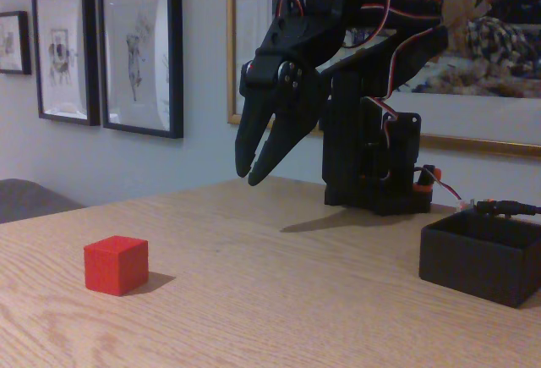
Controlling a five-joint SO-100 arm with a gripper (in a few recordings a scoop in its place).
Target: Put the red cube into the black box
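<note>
The red cube [116,264] rests on the wooden table at the left, near the front. A low black box [482,256] stands at the right edge of the table, its top open. My black gripper [250,173] hangs in the air above the middle of the table, fingers pointing down, well above and to the right of the cube. Its two fingertips lie close together with only a narrow gap and nothing is held between them.
The arm's tall black base [372,161] stands at the back of the wooden table [279,300], just left of the box, with wires running to the right. Framed pictures [139,55] hang on the wall behind. Bare tabletop lies between cube and box.
</note>
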